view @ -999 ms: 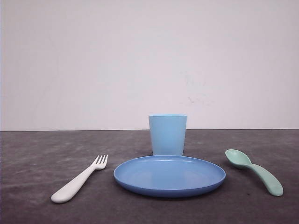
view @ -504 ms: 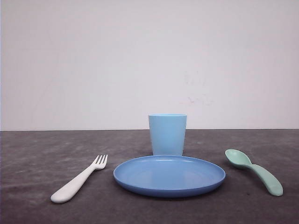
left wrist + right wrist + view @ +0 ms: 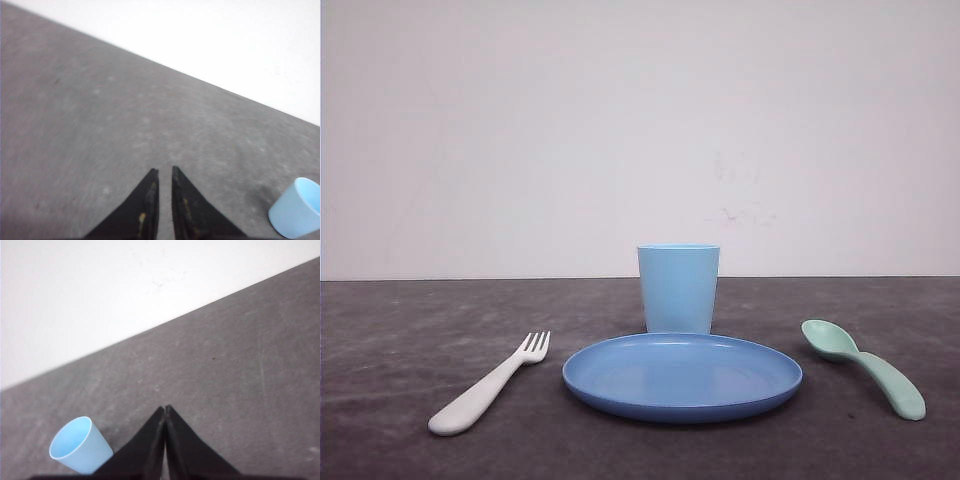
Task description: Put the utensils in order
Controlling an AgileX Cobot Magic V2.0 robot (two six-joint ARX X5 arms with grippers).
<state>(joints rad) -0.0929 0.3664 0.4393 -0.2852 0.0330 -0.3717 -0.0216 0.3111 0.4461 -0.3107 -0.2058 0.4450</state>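
Note:
In the front view a white fork (image 3: 490, 385) lies on the dark table left of the blue plate, tines pointing away. A mint-green spoon (image 3: 865, 365) lies right of the plate, bowl at the far end. Over bare table, my left gripper (image 3: 164, 171) holds nothing, and its black fingers leave only a thin slit between them. My right gripper (image 3: 165, 408) is shut with its tips touching, also over bare table and holding nothing. Neither wrist view takes in the fork or the spoon.
A round blue plate (image 3: 680, 405) sits at the table's middle, and a light blue cup (image 3: 678, 288) stands upright just behind it. The cup (image 3: 295, 210) is off to the side of the left fingers and the cup (image 3: 80, 445) is beside the right fingers. A white wall backs the table.

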